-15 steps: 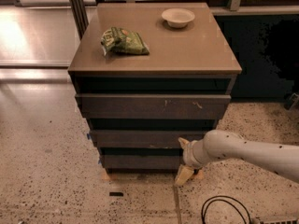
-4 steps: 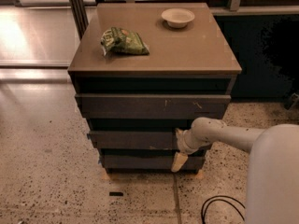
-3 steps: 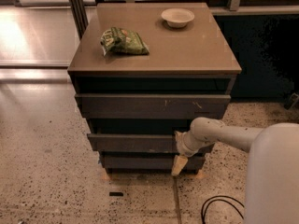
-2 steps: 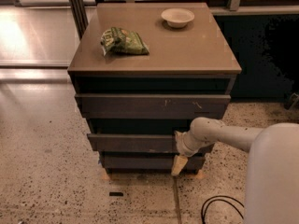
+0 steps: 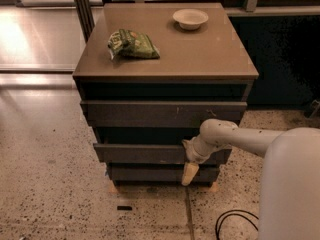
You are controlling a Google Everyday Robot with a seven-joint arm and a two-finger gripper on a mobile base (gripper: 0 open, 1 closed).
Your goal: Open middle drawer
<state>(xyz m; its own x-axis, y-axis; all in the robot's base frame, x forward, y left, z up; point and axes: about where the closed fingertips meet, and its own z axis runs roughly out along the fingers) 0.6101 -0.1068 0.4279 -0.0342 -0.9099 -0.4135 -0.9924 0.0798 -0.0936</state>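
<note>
Cream claw at the dark grey-brown middle drawer; green packet (pale print), speckled floor.

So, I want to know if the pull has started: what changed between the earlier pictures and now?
The gripper moved a little down and left, from the cabinet's lower right corner to the right end of the middle drawer. The arm swung in closer at lower right. In the last second it kept moving. The middle drawer has come out a little. The green packet and the bowl stayed put.
</note>
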